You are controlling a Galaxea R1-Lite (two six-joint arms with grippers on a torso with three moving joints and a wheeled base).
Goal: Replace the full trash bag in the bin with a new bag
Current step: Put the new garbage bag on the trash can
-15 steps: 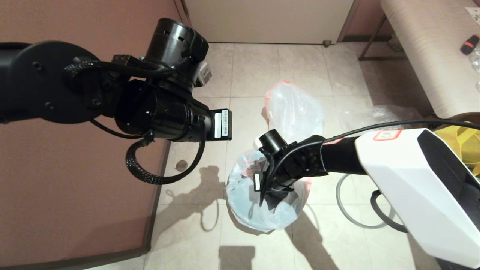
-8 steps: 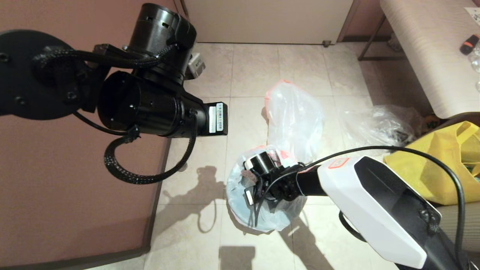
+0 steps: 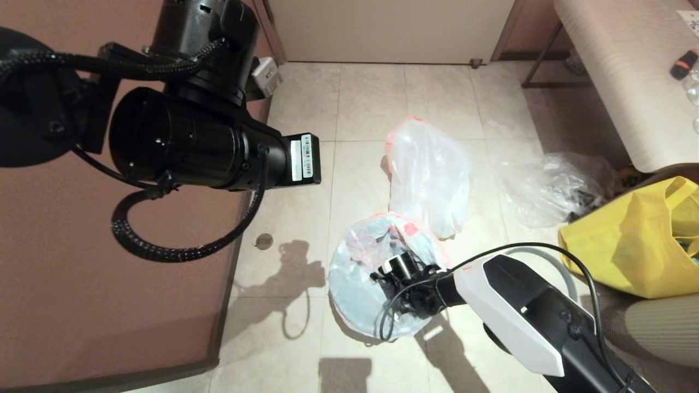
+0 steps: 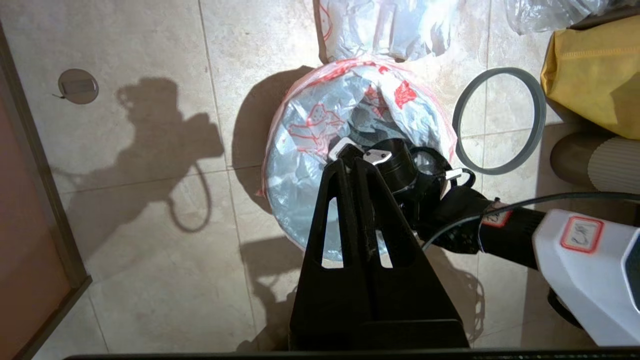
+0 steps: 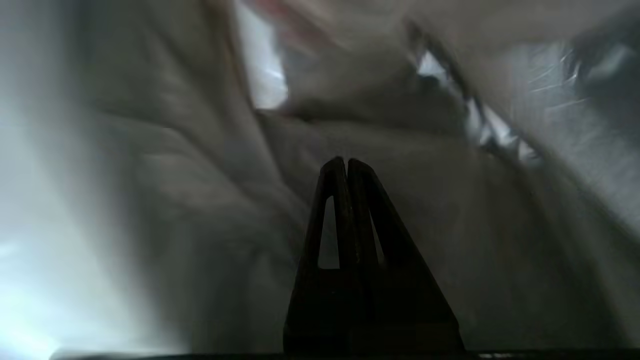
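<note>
The new bag (image 3: 363, 262), thin white plastic with red-orange print, is spread over the mouth of the bin, which it hides almost wholly. In the left wrist view the new bag (image 4: 310, 130) shows its pink edge around the top. My right arm reaches down into it, wrist (image 3: 407, 273) at the opening; the right gripper (image 5: 346, 161) is shut, empty, with bag plastic all round it. The full trash bag (image 3: 428, 174), milky white with a red-orange edge and print, lies on the floor just behind the bin. My left gripper (image 4: 352, 155) is shut and empty, held high over the bin.
The grey ring (image 4: 500, 122) lies flat on the tiles to the right of the bin. A clear plastic bag (image 3: 551, 188) and a yellow tote (image 3: 628, 245) sit farther right. A bench (image 3: 617, 71) stands at the back right, a brown wall panel (image 3: 109, 305) on the left.
My right arm has dropped from above the bin down into the new bag. The left arm has risen and drawn back toward the upper left.
</note>
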